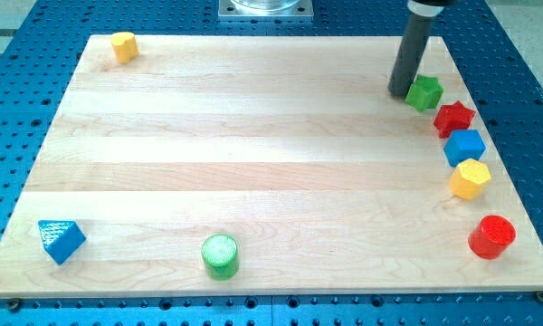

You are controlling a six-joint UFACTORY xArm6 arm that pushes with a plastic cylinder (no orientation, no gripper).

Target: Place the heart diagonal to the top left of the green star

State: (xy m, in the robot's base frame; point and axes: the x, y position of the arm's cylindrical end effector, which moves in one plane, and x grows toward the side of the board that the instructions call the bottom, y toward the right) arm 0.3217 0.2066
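Note:
The yellow heart (123, 45) lies at the board's top left corner. The green star (424, 92) lies near the top right. My tip (401, 92) rests on the board right at the green star's left side, touching it or nearly so. The rod rises from there out of the view's top. The heart is far to the left of my tip, across the width of the board.
Below the green star a curved row runs down the right edge: a red star (453, 118), a blue cube (464, 147), a yellow hexagon (470, 178) and a red cylinder (492, 236). A green cylinder (221, 255) and a blue triangle (61, 240) lie near the bottom edge.

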